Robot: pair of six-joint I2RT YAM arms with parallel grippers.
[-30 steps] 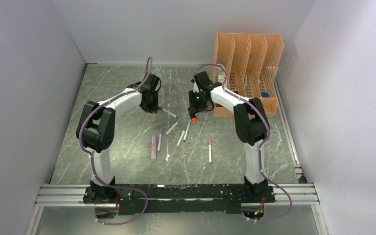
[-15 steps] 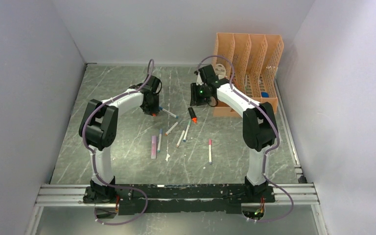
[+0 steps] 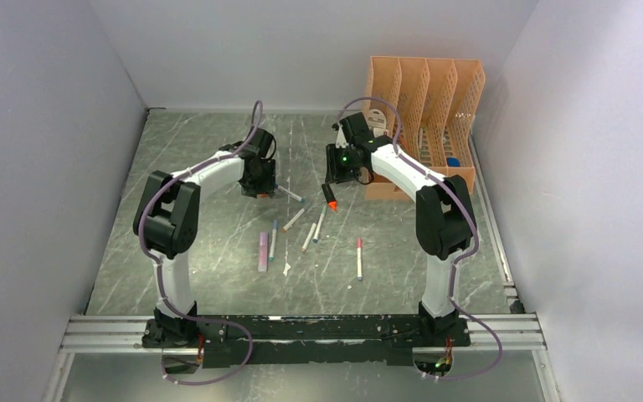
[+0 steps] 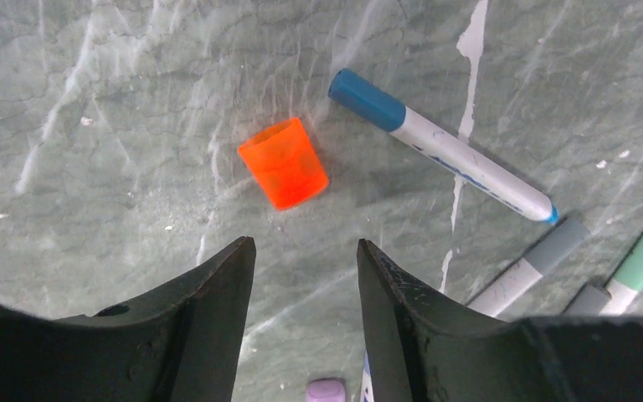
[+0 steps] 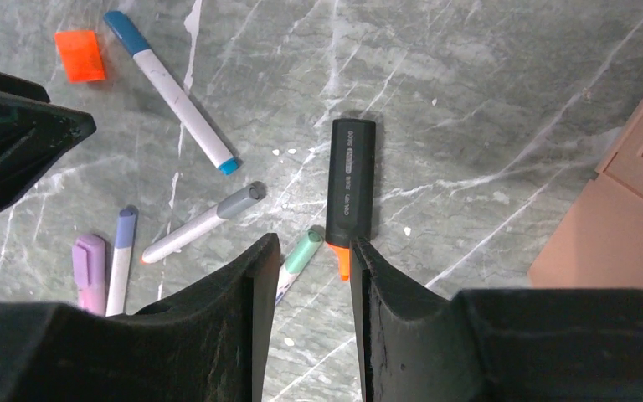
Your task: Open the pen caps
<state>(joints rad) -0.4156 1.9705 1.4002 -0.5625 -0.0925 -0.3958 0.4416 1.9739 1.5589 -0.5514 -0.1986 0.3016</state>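
Orange cap (image 4: 283, 162) lies on the desk (image 4: 92, 126) at 12 o'clock of the left tool (image 4: 304, 251), parted and empty. Bare-tipped black marker (image 5: 350, 180) lies under the right tool (image 5: 310, 247), likewise parted. This pen looks finished.

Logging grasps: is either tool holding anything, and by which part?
Nothing is held. The left tool is open near the loose orange cap; the right tool open by the black marker.
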